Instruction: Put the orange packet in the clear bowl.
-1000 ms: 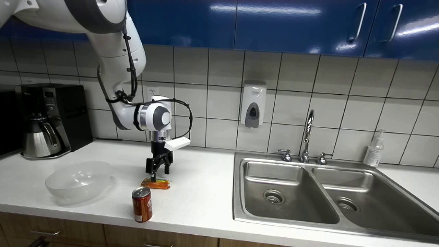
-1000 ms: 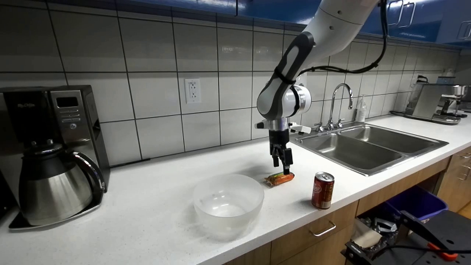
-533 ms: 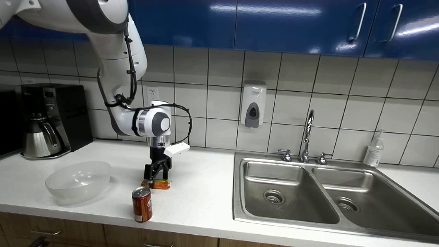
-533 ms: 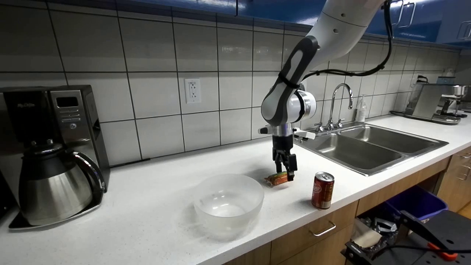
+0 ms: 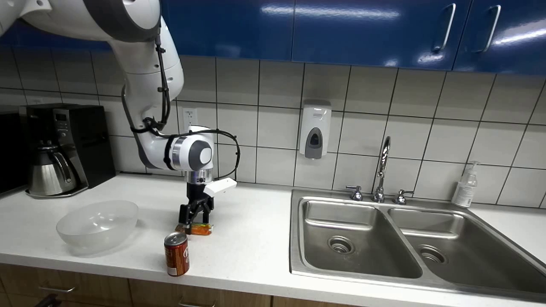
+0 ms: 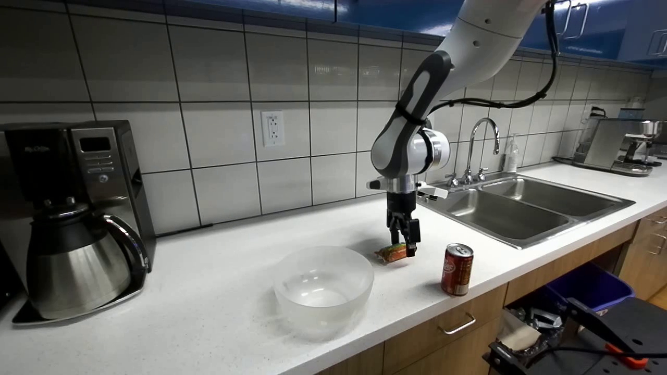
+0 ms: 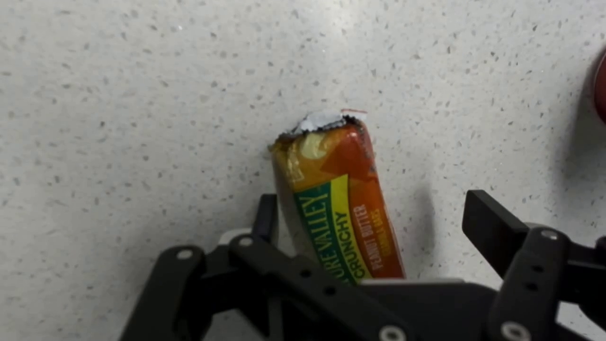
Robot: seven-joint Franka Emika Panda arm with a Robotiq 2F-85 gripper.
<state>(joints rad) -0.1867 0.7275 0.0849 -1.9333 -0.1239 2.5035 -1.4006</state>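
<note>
In an exterior view the gripper (image 5: pixel 196 227) points straight down over the orange packet (image 5: pixel 200 230), its 2 fingers spread apart with the packet between them. The packet lies flat on the white counter (image 5: pixel 247 247). The clear bowl (image 5: pixel 87 242) stands to the left, well apart from the packet; a red can (image 5: pixel 177 256) stands upright on the near side. To the right is a steel sink (image 5: pixel 405 241) with 2 basins and a faucet (image 5: pixel 383 166) along its far edge. A soap dispenser (image 5: pixel 315 130) hangs on the far tiled wall (image 5: pixel 277 166), and a pump bottle (image 5: pixel 466 189) stands at the sink's far right corner.

In an exterior view a coffee maker (image 6: pixel 99 151) with its steel pot (image 6: pixel 78 265) stands at the left. Here the bowl is to the near left of the packet and the can to the near right. 1 finger covers part of the packet's right end. At the far right is an espresso machine (image 6: pixel 609 148).

In the wrist view the packet lies at a slant, 1 end hidden under the gripper. The left finger (image 7: pixel 266 218) is just beside the packet; I cannot tell whether they touch. Bare counter shows between the packet and the right finger (image 7: pixel 490 227), so the gripper has hold of nothing. The can's edge shows at the right.
</note>
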